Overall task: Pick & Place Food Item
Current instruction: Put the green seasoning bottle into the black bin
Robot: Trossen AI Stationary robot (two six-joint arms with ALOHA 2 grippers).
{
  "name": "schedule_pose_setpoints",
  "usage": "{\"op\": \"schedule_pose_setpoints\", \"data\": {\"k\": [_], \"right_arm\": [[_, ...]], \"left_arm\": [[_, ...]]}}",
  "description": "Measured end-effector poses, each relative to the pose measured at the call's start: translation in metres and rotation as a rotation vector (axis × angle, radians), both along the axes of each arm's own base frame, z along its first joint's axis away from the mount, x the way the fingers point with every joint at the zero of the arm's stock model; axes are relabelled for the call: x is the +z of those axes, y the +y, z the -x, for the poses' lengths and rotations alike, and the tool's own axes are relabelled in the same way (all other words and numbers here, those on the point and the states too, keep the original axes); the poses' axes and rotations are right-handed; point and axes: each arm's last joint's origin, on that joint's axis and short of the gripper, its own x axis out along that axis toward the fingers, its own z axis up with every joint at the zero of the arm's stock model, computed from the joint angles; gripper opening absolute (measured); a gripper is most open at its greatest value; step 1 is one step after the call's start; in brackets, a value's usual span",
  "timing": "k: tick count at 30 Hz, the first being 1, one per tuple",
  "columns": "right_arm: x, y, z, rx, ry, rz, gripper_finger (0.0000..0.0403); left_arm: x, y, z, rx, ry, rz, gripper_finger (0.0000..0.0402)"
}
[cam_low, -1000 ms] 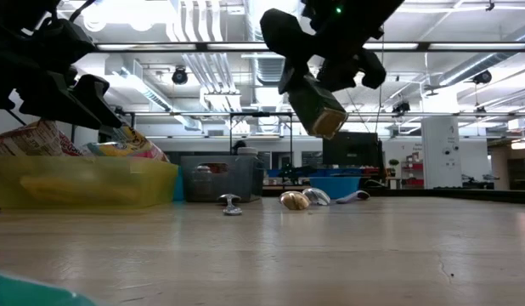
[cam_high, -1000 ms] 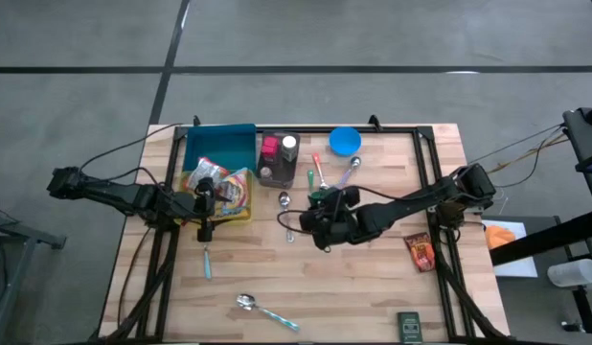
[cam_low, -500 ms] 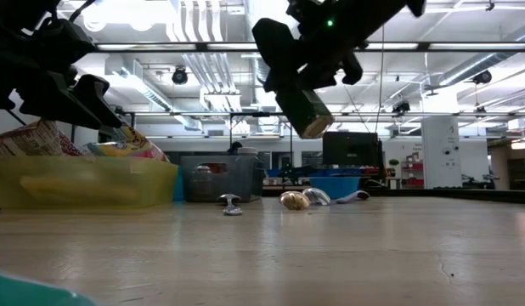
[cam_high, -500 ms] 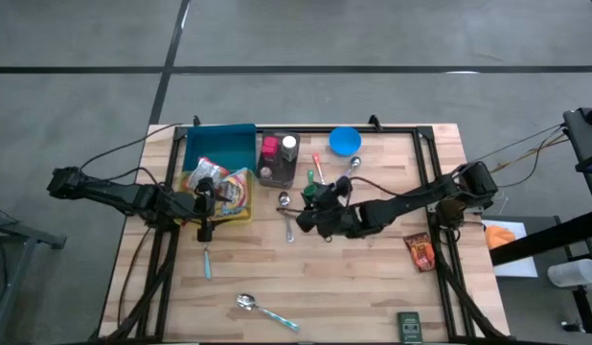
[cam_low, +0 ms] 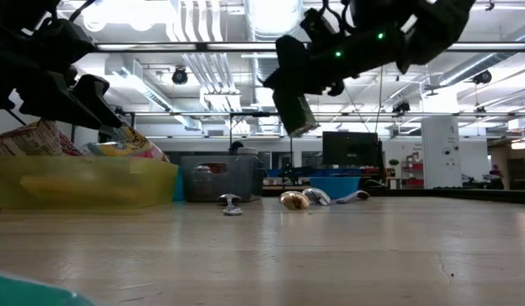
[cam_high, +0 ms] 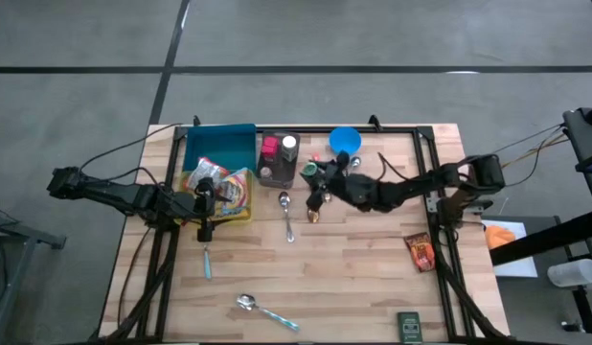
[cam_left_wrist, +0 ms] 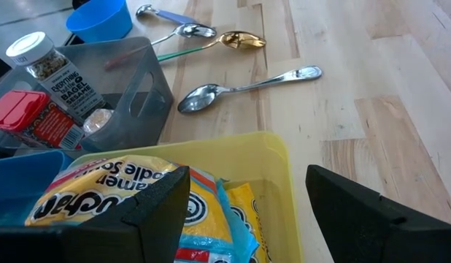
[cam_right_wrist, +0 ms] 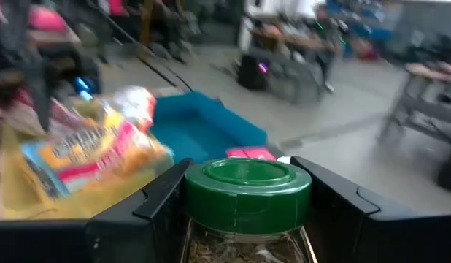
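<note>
My right gripper (cam_high: 317, 180) is shut on a glass spice jar with a green lid (cam_right_wrist: 247, 188), held high above the table's middle, near the grey caddy (cam_high: 277, 163). In the low view the jar (cam_low: 295, 112) hangs well above the spoons. My left gripper (cam_left_wrist: 247, 212) stands open over the yellow bin (cam_high: 240, 213), which holds snack bags (cam_left_wrist: 116, 191); in the high view it is at the table's left (cam_high: 206, 197). Nothing is between its fingers. My right gripper pinches the jar's glass body (cam_right_wrist: 244, 252) just below the green lid, one finger (cam_right_wrist: 161, 199) on each side. The fingers reach in about level from the table's right. The jar is lifted clear of the table, lid up and slightly tilted in the low view.
The grey caddy holds a red-lidded jar (cam_left_wrist: 28, 117) and a white-lidded jar (cam_left_wrist: 52, 73). A blue bowl (cam_high: 345, 141) and a teal bin (cam_high: 219, 146) stand at the far edge. Several spoons (cam_high: 288, 216) lie mid-table, one (cam_high: 267, 310) near the front. A brown packet (cam_high: 421, 251) lies at right.
My right gripper has carried the jar toward the table's far edge and the grey caddy, staying high. It has swung from pointing downward to pointing level and has rolled. The jar, slanted before, now stands nearly upright.
</note>
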Motion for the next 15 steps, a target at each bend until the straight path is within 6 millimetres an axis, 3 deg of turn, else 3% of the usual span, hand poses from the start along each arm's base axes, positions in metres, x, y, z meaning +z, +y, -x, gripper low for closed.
{"op": "schedule_pose_setpoints", "data": {"k": [5, 15], "right_arm": [[-0.002, -0.024, -0.008, 0.053, 0.001, 0.021, 0.0214], [0.005, -0.053, -0.044, 0.129, -0.038, 0.093, 0.0214]], "left_arm": [[0.0, 0.0, 0.0, 0.0, 0.0, 0.0, 0.0271], [0.0, 0.0, 0.0, 0.002, 0.0, 0.002, 0.0271]]}}
